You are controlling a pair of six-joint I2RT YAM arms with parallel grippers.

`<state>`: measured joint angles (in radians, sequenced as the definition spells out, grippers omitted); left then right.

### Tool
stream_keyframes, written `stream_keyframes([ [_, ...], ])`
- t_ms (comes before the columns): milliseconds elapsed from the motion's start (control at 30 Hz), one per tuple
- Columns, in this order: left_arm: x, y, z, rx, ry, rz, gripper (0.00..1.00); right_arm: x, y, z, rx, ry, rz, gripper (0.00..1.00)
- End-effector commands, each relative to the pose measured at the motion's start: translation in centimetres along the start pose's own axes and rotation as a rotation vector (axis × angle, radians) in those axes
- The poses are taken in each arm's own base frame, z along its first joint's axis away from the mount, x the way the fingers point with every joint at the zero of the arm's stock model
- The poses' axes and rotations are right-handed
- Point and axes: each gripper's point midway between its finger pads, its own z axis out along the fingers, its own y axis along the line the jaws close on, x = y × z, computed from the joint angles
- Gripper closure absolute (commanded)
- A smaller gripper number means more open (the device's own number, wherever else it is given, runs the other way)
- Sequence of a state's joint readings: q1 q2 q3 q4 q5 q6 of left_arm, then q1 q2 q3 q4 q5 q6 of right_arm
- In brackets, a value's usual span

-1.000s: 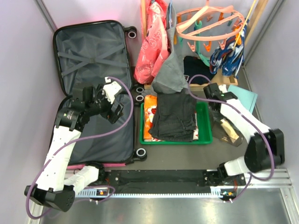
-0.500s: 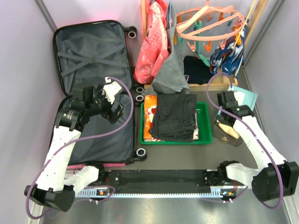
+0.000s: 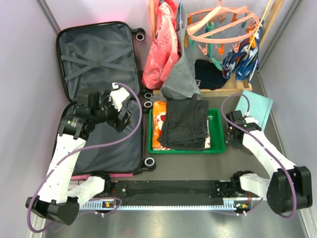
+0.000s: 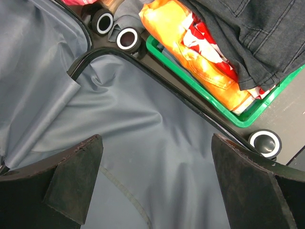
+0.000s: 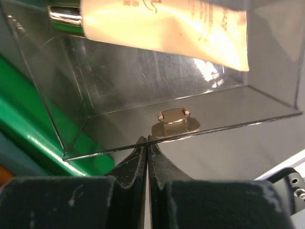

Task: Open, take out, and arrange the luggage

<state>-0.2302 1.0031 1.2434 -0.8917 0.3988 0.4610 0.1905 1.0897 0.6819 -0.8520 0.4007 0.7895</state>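
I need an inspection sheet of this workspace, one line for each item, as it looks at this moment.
Surface: dark table, crowded.
Job's things: luggage lies open, visible lining bare.
Clutter: green tray with folded clothes; teal box; clear pouch; peg hanger.
Claws: left claw open above the lining; right claw shut at the pouch's edge.
Cables: purple cable loops over the luggage.
Surroundings: pale walls on both sides.

Hot-pink hard-shell luggage point(image 3: 114, 144), splayed fully open and flat along the tabletop's left edge, dark grey strapped lining point(image 3: 94, 54) facing up, black wheels point(image 3: 147, 162) on its right side.
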Motion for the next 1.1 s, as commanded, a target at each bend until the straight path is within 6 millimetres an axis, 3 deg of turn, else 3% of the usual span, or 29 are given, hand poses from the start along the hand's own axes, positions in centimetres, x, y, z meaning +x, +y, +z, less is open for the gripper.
stream_keyframes([
  [0, -1.3, 0.1, -1.0, -0.018, -0.042, 0.043, 0.01, -3.7, 1.3, 0.8, 0.011, -0.13, 0.13, 1.0],
  [300, -1.2, 0.3, -1.0, -0.027, -0.032, 0.051, 0.01, -10.7, 2.1, 0.3, 0.055, -0.355, 0.114, 1.0],
  [400, -1.1, 0.5, -1.0, -0.034, -0.025, 0.051, 0.01, -12.0, 3.0, 1.5, 0.026, -0.349, 0.113, 1.0],
  [467, -1.2, 0.4, -1.1, -0.031, -0.026, 0.052, 0.01, -11.8, 3.8, 2.8, 0.0, -0.295, 0.113, 1.0],
  [567, -0.9, 0.2, -1.1, -0.024, -0.019, 0.043, 0.01, -12.5, 3.8, 3.1, 0.02, -0.304, 0.129, 1.0],
  [767, 1.3, 0.3, -0.5, -0.045, 0.037, 0.018, 0.01, -13.3, 3.6, 2.5, -0.006, -0.379, 0.203, 1.0],
  [867, 3.1, 0.1, -0.2, -0.055, 0.078, 0.001, 0.01, -13.4, 4.6, 1.4, -0.096, -0.39, 0.179, 1.0],
  [1033, 6.8, 0.0, 0.4, -0.099, 0.152, -0.024, 0.01, -12.9, 6.3, -4.0, -0.316, -0.444, 0.017, 1.0],
  [1067, 7.1, 0.1, 0.5, -0.113, 0.152, -0.028, 0.01, -12.6, 6.9, -5.1, -0.366, -0.456, -0.026, 0.9],
])
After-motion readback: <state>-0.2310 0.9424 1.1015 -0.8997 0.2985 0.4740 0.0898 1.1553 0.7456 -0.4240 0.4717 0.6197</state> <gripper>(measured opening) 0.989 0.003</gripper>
